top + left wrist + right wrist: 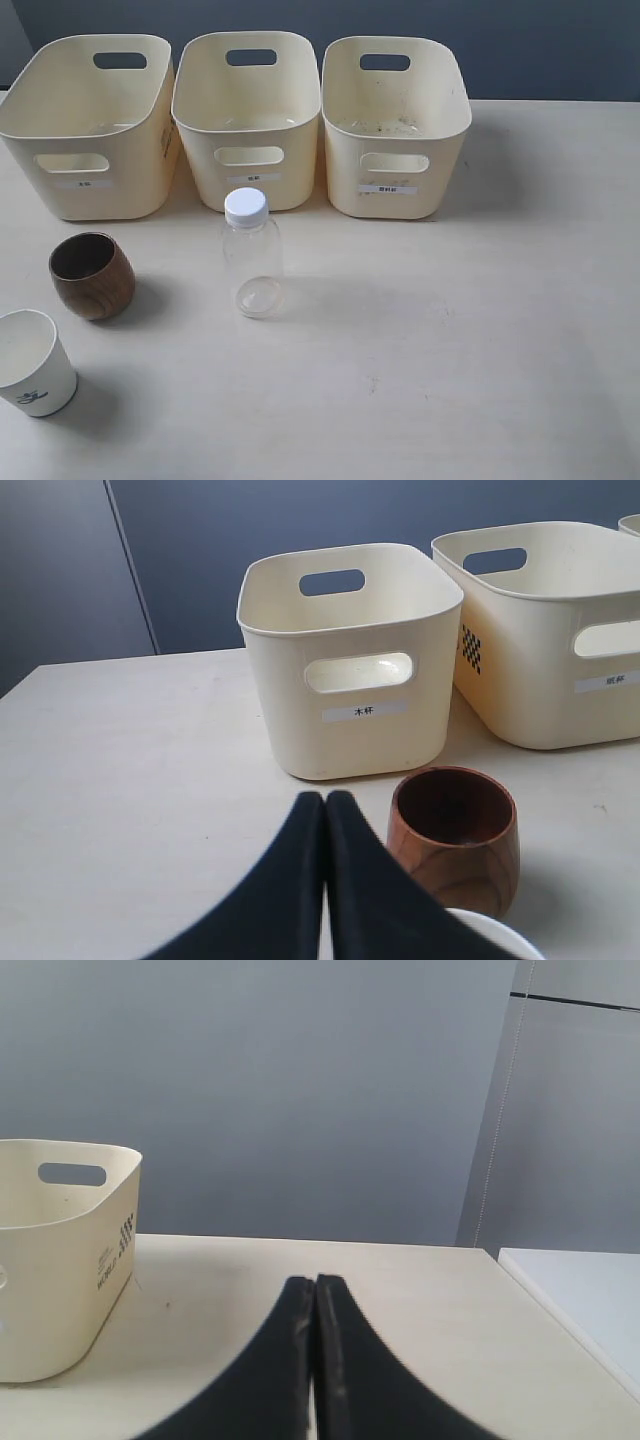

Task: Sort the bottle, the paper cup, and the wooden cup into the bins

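Pale tabletop (450,340) beneath both arms: left hand (325,800) and right hand (314,1282) pressed closed, holding nothing

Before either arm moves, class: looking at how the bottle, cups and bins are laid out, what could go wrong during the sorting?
1. The bottle is tall, narrow and looks empty, so a sideways nudge could topple it.
2. The wooden cup and paper cup stand close together; reaching for one with the left gripper may knock the other.
3. The bins look alike, told apart only by small labels, so an item may land in the wrong one.
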{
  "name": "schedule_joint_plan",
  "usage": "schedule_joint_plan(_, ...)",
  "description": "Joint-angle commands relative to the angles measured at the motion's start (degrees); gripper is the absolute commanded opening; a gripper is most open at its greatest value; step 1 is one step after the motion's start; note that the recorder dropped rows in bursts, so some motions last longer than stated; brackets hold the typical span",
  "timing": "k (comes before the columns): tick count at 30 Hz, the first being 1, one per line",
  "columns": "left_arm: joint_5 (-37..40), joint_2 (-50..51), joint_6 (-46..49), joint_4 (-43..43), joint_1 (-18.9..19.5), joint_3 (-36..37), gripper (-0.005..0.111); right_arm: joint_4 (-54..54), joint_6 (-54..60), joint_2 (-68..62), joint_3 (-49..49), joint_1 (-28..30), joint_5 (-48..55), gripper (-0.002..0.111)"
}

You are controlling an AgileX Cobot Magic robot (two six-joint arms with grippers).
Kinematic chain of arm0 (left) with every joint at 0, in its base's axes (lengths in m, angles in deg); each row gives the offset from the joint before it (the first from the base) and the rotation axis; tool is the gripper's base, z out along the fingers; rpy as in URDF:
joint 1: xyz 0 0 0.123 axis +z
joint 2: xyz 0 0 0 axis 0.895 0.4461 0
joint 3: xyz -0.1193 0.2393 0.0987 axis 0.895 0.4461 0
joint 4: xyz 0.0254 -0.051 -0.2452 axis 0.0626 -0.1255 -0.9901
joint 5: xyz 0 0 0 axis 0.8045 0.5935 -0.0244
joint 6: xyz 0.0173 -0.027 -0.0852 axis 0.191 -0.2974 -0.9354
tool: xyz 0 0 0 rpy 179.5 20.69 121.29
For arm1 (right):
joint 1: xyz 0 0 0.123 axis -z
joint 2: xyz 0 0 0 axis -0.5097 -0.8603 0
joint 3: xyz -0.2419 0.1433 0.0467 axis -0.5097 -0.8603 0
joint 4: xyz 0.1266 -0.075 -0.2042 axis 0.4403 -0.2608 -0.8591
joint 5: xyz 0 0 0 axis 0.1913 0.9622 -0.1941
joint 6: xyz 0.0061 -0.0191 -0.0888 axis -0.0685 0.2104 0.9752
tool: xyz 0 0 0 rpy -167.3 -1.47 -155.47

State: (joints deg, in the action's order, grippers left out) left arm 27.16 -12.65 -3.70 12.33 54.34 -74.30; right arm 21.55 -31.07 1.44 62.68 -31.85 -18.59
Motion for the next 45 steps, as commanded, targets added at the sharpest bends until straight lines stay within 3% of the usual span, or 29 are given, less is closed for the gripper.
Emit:
schedule_joint_plan(1,-0.77,0.19,-0.09,0.06,-0.16,-0.17,0.000,-0.11,0.02,0.20,-0.11,-0.15,-0.38,-0.001)
schedule_joint_plan(14,-0.77,0.19,-0.09,0.06,-0.16,-0.17,0.000,0.01,0.02,0.20,-0.11,-0.15,-1.58,-0.001)
schedule_joint_plan(20,-0.77,0.19,-0.09,0.06,-0.16,-0.17,0.000,16.09,-7.50,0.20,-0.11,-0.15,-4.94,-0.001)
schedule_joint_plan(33,-0.77,0.19,-0.09,0.06,-0.16,-0.17,0.000,20.74,-10.73,0.20,-0.11,-0.15,-7.84,-0.001)
schedule_joint_plan(38,-0.77,0.19,-0.09,0.06,-0.16,-0.17,0.000,18.60,-10.33,-0.59,7.39,-0.15,-6.29,-0.001)
schedule_joint_plan(45,-0.77,0.19,-0.09,0.06,-0.16,-0.17,0.000,16.70,-10.33,-11.73,17.59,-1.56,-3.61,-0.001)
